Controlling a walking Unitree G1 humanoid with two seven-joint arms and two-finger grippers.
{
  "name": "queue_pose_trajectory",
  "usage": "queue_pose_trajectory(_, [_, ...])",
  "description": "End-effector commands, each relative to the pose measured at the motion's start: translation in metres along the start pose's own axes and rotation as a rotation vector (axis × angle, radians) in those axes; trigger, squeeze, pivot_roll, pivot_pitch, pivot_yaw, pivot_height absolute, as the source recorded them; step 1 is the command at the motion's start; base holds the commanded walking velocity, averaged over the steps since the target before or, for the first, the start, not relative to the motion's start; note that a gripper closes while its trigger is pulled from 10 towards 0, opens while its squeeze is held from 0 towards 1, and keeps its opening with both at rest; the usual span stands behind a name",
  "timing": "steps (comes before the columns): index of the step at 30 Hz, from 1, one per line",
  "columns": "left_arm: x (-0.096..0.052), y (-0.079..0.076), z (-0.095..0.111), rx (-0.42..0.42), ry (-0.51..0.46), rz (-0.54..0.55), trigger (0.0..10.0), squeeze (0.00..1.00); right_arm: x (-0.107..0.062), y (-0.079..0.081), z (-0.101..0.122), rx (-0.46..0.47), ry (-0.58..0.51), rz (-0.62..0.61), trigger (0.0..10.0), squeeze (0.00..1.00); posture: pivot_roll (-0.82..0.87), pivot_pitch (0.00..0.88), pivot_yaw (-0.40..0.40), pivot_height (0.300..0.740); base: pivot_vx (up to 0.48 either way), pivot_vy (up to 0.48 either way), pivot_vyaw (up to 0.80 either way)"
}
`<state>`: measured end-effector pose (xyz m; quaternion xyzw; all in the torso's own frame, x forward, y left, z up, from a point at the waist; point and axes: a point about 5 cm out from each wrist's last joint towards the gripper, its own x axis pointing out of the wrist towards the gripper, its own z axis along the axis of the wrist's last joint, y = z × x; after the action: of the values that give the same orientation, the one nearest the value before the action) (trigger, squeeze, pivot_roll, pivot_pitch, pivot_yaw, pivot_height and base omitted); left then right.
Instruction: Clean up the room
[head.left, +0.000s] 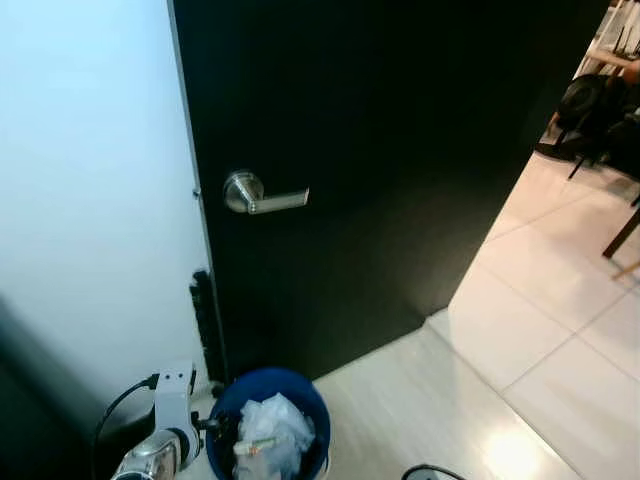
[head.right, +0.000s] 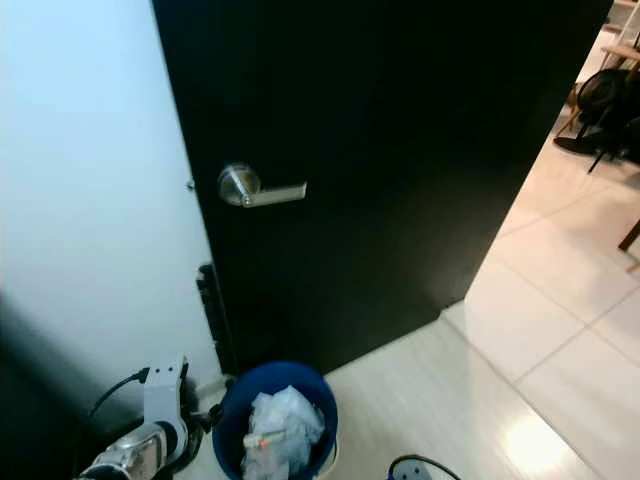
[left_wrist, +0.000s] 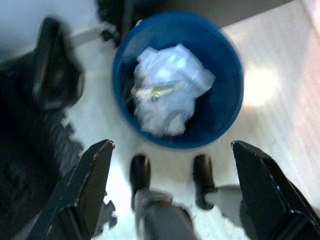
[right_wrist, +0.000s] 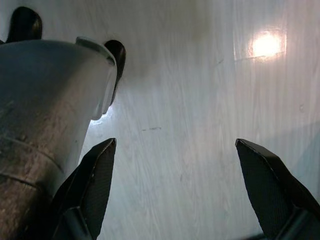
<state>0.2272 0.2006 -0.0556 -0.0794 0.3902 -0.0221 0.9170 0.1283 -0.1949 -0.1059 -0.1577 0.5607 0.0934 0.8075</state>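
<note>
While the left tool (left_wrist: 170, 195) hovers spread apart above the blue bin (left_wrist: 227, 90) of crumpled trash (left_wrist: 167, 90), the right tool (right_wrist: 175, 195) gapes over floor (right_wrist: 200, 100).

Dim doorway, bright glare on the tiled floor (head.left: 515, 450), left wrist view blurred.

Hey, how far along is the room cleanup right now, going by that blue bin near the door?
Done, apparently: the round blue waste bin by the black door already holds crumpled white plastic and paper rubbish. In hand: nothing; the left gripper hovers open above the bin, and the right gripper hangs open over bare pale floor. What remains cannot be judged from here.
</note>
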Motion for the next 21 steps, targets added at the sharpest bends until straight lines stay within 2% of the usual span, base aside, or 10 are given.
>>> queue_pose_trajectory(1, [0.000, 0.000, -0.005, -0.016, 0.023, 0.009, 10.0, 0.00, 0.001, 0.010, 0.000, -0.007, -0.002, 0.034, 10.0, 0.00, -0.01, 0.000, -0.064, 0.740, 0.000, 0.000, 0.00])
queue_pose_trajectory(8, [-0.004, 0.001, -0.022, -0.021, 0.091, 0.025, 10.0, 0.00, 0.001, 0.006, 0.002, -0.003, -0.004, 0.029, 10.0, 0.00, -0.02, 0.000, -0.059, 0.740, 0.000, 0.000, 0.00])
queue_pose_trajectory(11, [-0.006, 0.002, -0.029, -0.022, 0.111, 0.030, 10.0, 0.00, 0.000, 0.005, 0.001, -0.003, 0.000, 0.026, 10.0, 0.00, -0.02, 0.000, -0.058, 0.740, -0.480, 0.000, 0.00])
queue_pose_trajectory(13, [-0.011, 0.006, -0.043, -0.023, 0.149, 0.038, 10.0, 0.00, 0.000, 0.004, -0.001, -0.003, 0.006, 0.024, 10.0, 0.00, -0.02, 0.000, -0.059, 0.740, 0.000, 0.000, 0.00])
queue_pose_trajectory(21, [-0.019, 0.012, -0.063, -0.028, 0.199, 0.055, 10.0, 0.00, 0.001, 0.009, 0.001, -0.006, 0.005, 0.030, 10.0, 0.00, -0.02, 0.000, -0.065, 0.740, 0.000, 0.000, 0.00])
